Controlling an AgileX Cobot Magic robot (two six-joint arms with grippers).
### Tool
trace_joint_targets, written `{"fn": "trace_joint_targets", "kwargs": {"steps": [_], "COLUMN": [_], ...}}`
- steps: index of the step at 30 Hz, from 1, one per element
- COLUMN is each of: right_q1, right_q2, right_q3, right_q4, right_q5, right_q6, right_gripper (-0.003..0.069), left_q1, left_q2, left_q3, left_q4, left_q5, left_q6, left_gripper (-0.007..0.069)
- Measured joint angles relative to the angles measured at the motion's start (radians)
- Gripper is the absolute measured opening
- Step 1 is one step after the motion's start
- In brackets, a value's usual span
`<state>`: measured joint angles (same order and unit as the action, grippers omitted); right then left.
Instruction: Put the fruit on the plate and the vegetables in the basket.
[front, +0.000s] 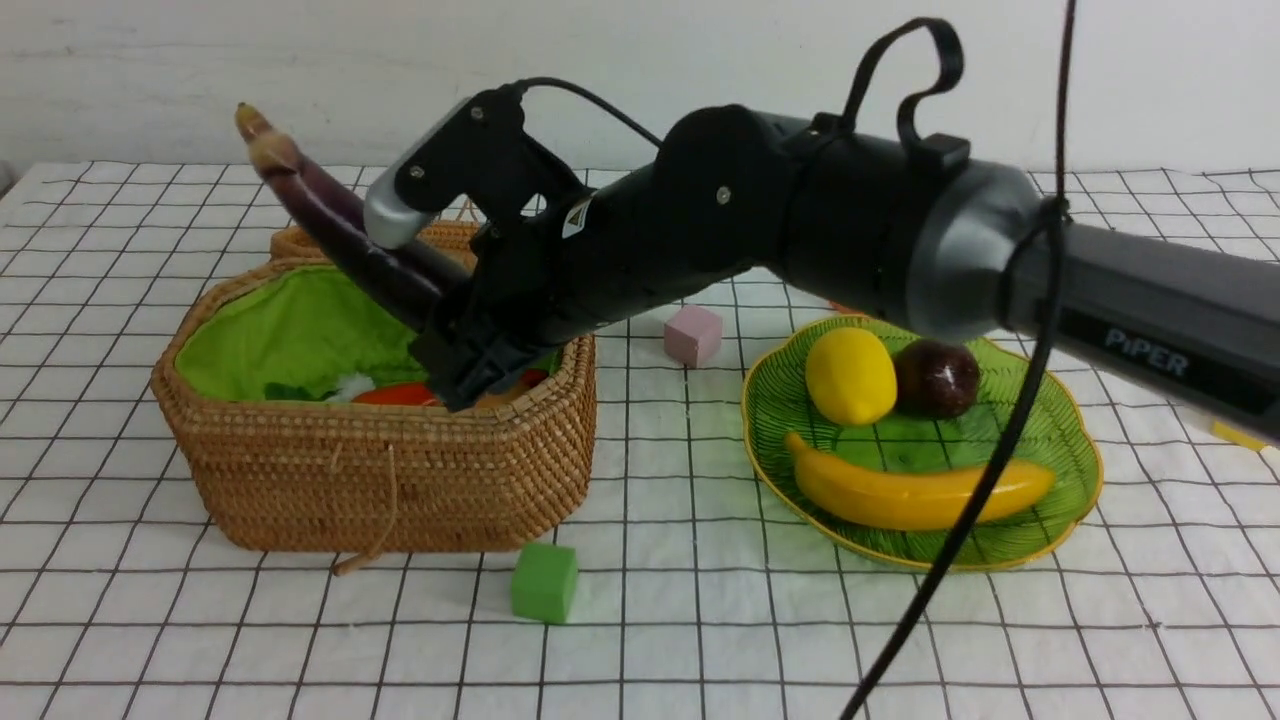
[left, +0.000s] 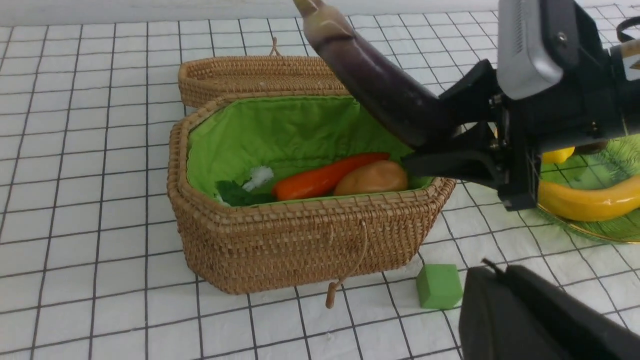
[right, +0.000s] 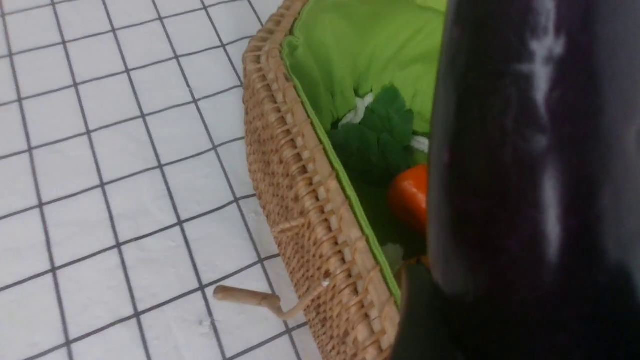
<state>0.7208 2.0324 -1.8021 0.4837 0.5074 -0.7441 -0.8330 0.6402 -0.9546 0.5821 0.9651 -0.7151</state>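
Observation:
My right gripper (front: 450, 320) is partly open around the lower end of the long dark purple eggplant (front: 330, 215), which tilts up and away over the basket (front: 400, 430). From the left wrist the eggplant (left: 380, 85) slants above the green lining with the right gripper (left: 440, 135) at the basket's near corner. Inside lie the carrot (left: 320, 180) and the potato (left: 372, 177). The green plate (front: 1085, 470) holds the lemon (front: 850, 375), the mangosteen (front: 935, 378) and the banana (front: 915, 490). My left gripper (left: 492, 270) is shut and empty, high above the table.
The woven lid (front: 300, 240) lies behind the basket. A pink cube (front: 692, 335) sits between basket and plate. A green cube (front: 545, 582) rests in front of the basket. The right arm's cable (front: 980, 500) hangs across the plate.

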Motion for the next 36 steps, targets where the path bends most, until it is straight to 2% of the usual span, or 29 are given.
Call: {"fn": "trace_joint_targets", "kwargs": {"steps": [2, 6, 8, 11, 14, 15, 16, 18, 20, 22, 24, 28, 32, 36], "right_q1": [0.0, 0.0, 0.0, 0.0, 0.0, 0.0, 0.0, 0.0, 0.0, 0.0, 0.0, 0.0, 0.0, 0.0], "right_q2": [0.005, 0.005, 0.005, -0.019, -0.111, -0.111, -0.195, -0.276, -0.372, -0.473, -0.56, -0.695, -0.904, -1.032], "right_q3": [0.0, -0.002, -0.002, -0.002, -0.002, -0.002, -0.002, -0.002, 0.01, 0.065, 0.149, 0.31, 0.561, 0.718], "right_q4": [-0.026, -0.072, -0.105, -0.146, -0.208, -0.208, -0.265, -0.329, -0.413, -0.498, -0.556, -0.589, -0.588, -0.585], "right_q5": [-0.017, -0.03, -0.027, 0.015, 0.142, 0.154, 0.263, 0.389, 0.535, 0.642, 0.691, 0.716, 0.722, 0.716], "right_q6": [-0.003, -0.004, -0.001, 0.06, 0.211, 0.223, 0.333, 0.439, 0.548, 0.635, 0.711, 0.829, 1.002, 1.089], "right_gripper": [0.0536, 0.065, 0.0671, 0.0656, 0.0572, 0.0563, 0.0485, 0.0386, 0.0244, 0.0097, 0.001, -0.0006, 0.0003, 0.0009], "left_q1": [0.0, 0.0, 0.0, 0.0, 0.0, 0.0, 0.0, 0.0, 0.0, 0.0, 0.0, 0.0, 0.0, 0.0], "left_q2": [0.0, 0.0, 0.0, 0.0, -0.021, -0.026, -0.056, -0.105, -0.19, -0.301, -0.392, -0.529, -0.622, -0.626], "left_q3": [0.0, 0.0, 0.0, 0.0, 0.0, 0.0, 0.0, 0.005, 0.034, 0.095, 0.183, 0.339, 0.55, 0.644], "left_q4": [-0.012, -0.014, -0.014, -0.014, -0.014, -0.016, -0.018, -0.019, -0.024, -0.027, -0.032, -0.041, -0.042, -0.042], "left_q5": [0.001, -0.005, -0.012, -0.017, -0.042, -0.046, -0.079, -0.122, -0.187, -0.257, -0.314, -0.448, -0.664, -0.736], "left_q6": [0.003, 0.004, 0.007, 0.015, 0.058, 0.06, 0.076, 0.087, 0.091, 0.09, 0.088, 0.083, 0.063, 0.059], "left_gripper": [0.0017, 0.0018, 0.0018, 0.0018, 0.0018, 0.0018, 0.0018, 0.0018, 0.0018, 0.0018, 0.0018, 0.0019, 0.0022, 0.0022]}}
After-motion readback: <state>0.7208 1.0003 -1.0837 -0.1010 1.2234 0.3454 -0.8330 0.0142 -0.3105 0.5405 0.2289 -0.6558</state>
